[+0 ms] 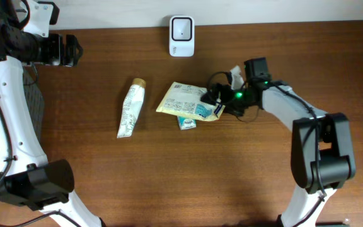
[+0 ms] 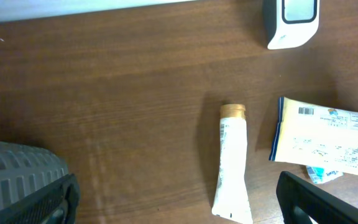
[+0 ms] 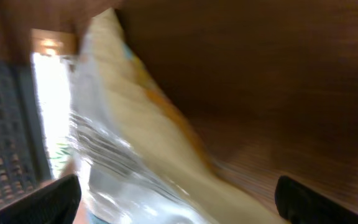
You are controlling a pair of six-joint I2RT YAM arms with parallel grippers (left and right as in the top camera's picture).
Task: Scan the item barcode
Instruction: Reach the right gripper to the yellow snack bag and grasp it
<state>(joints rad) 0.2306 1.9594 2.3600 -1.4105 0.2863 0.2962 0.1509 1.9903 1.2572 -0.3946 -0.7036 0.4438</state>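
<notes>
A yellow and white packet (image 1: 183,101) lies flat at the table's middle, and its barcode (image 2: 306,111) faces up at one corner in the left wrist view. My right gripper (image 1: 218,104) is at the packet's right edge with jaws wide open. In the right wrist view the blurred packet (image 3: 142,149) lies between the spread fingers (image 3: 48,199), which do not clamp it. The white scanner (image 1: 181,36) stands at the back edge. My left gripper (image 1: 72,50) hangs open at the far left, holding nothing.
A white tube with a gold cap (image 1: 130,108) lies left of the packet. A small blue-green sachet (image 1: 186,123) sticks out from under the packet's front edge. A grey ribbed object (image 1: 38,108) sits at the left table edge.
</notes>
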